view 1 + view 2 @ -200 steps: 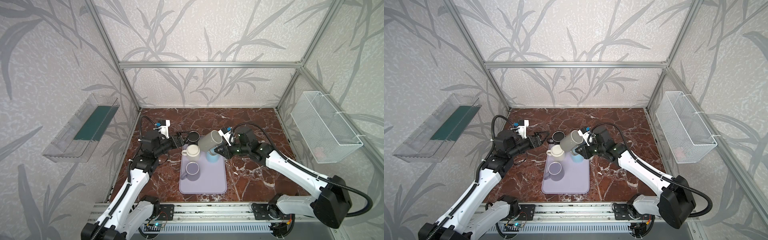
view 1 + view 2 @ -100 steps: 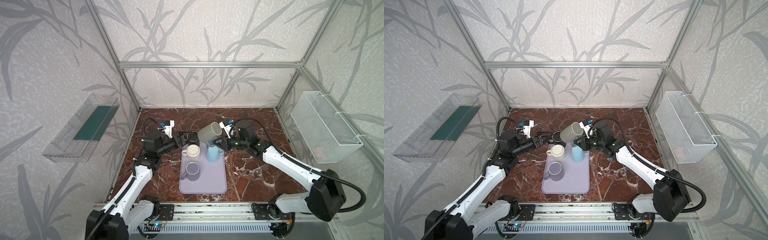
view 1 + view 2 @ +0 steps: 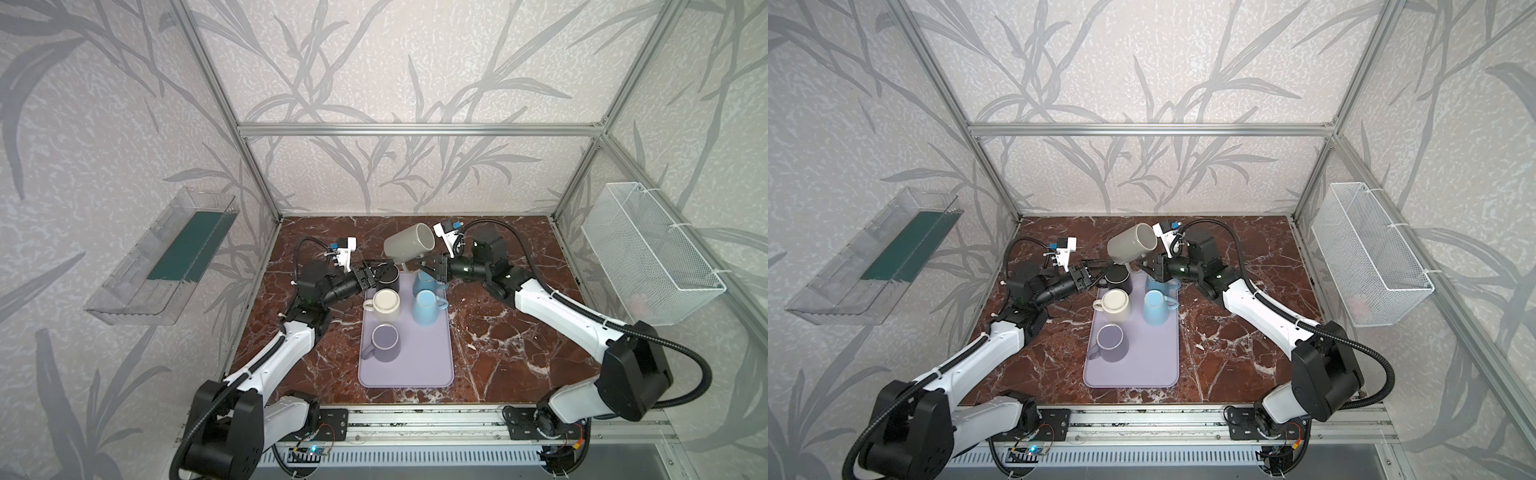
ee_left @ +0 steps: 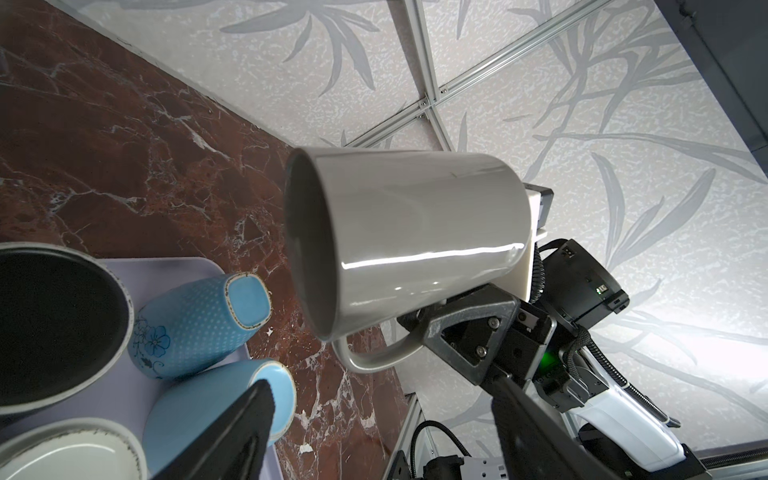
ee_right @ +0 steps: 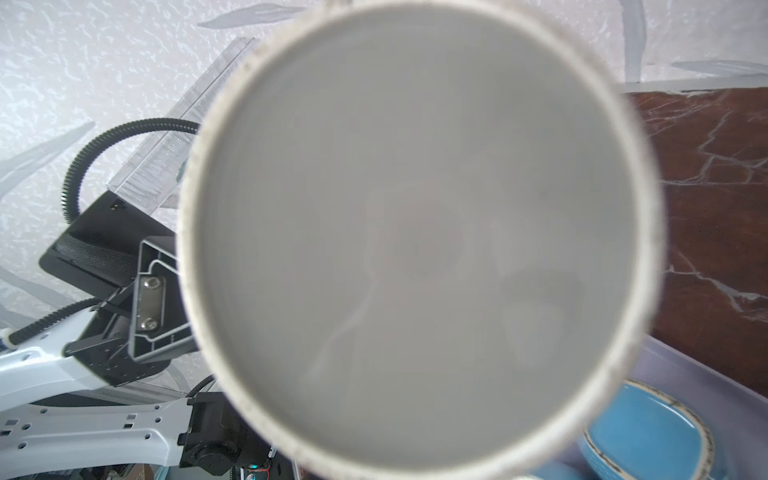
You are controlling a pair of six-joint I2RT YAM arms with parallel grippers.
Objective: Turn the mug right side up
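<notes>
You have the grey mug (image 3: 409, 246) (image 3: 1131, 244) raised off the tray (image 3: 415, 365), just above the middle of the frame in both top views. It lies on its side with the handle underneath. The right gripper (image 3: 432, 266) is clenched on that handle, which the left wrist view shows plainly (image 4: 428, 332). The mug's round end fills the right wrist view (image 5: 415, 232). Your left gripper (image 3: 376, 270) sits just left of the mug and lower, over the black mug (image 3: 388, 278), with its fingers (image 4: 245, 419) spread and nothing between them. On the tray stand a cream mug (image 3: 386, 303), a purple mug (image 3: 384, 340) and two blue mugs (image 3: 428, 305).
</notes>
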